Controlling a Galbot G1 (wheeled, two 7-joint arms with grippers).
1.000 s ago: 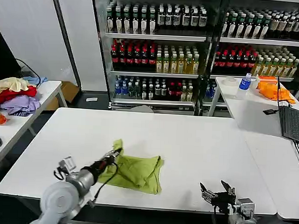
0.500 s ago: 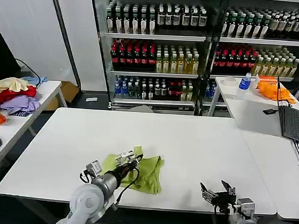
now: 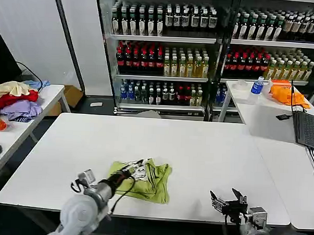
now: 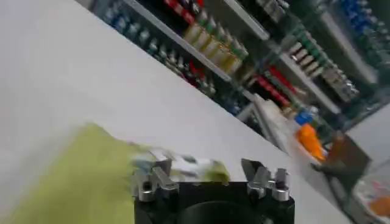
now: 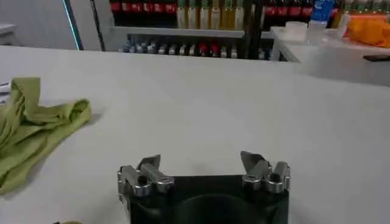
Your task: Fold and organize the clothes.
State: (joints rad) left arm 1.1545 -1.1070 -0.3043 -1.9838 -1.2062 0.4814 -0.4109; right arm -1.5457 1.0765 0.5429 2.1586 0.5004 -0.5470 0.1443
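One lime T-shirt point(image 3: 144, 179) lies crumpled just beyond the spread-fingered left gripper point(image 3: 127, 173).

The T-shirt point(image 3: 146, 178) was lime yellow-green, soft and rumpled, lying loosely bunched in a half-folded heap near the table's front edge, left of centre, with a small white printed patch facing up.

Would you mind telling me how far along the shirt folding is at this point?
Partly done: the T-shirt lies bunched on the white table, one side turned over so its white patch shows. In hand: the left end effector, open, sits over that turned-over part. The right end effector waits open at the near edge. Left: flattening and finishing the folds.
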